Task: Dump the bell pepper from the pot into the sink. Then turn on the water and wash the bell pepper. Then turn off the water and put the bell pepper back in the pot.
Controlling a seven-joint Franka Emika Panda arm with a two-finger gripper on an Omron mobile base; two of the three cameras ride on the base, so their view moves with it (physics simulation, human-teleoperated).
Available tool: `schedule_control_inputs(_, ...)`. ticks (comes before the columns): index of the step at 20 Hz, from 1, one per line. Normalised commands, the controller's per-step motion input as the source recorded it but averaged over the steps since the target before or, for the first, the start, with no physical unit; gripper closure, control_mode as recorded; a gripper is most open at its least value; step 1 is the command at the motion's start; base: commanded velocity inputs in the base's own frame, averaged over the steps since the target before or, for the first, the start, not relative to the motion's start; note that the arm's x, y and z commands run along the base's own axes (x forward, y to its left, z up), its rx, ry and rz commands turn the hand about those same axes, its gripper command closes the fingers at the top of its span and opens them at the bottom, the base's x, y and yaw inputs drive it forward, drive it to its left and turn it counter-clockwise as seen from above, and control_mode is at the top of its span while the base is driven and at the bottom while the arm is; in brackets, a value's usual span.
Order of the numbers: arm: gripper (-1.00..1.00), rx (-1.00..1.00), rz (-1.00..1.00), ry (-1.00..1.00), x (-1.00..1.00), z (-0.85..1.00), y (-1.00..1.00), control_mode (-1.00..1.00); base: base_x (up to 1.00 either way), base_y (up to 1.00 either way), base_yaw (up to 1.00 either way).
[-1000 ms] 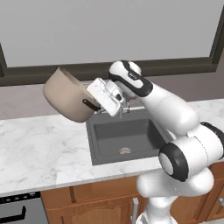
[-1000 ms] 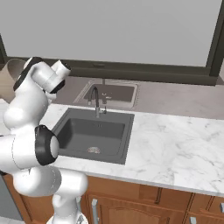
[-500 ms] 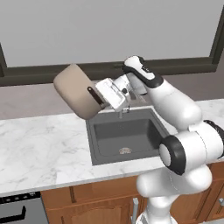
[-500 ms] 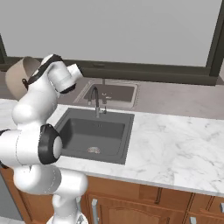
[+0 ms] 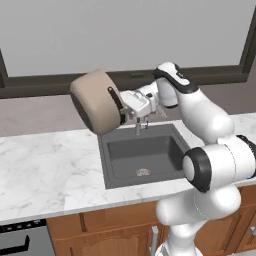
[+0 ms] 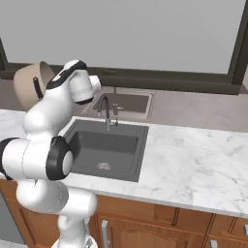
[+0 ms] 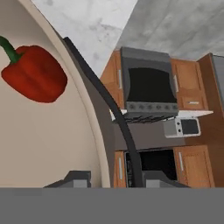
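A white marble counter runs below a dark-framed window, with the dark grey sink set into it and its faucet at the back edge. The gripper pinches the pot by one dark handle, holding it tipped on its side in the air over the sink's left rim. The bell pepper lies against the pot's inner wall.

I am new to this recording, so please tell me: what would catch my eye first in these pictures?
First, the big beige pot, held in the air by one dark handle in the gripper and tipped on its side, left of the sink. In the hand view, the red bell pepper lies inside the pot.
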Motion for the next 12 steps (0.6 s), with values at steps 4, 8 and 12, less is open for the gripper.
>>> schedule_control_inputs(4,1.0,0.1,0.0,0.15,0.02,0.57,-0.1,-1.0,0.0,0.0,0.0)
schedule_control_inputs(8,1.0,0.05,0.0,0.13,0.16,0.43,-0.14,-1.0,0.0,0.0,0.0)
schedule_control_inputs(12,1.0,0.02,0.0,0.17,0.31,0.21,-0.25,-1.0,0.0,0.0,0.0)
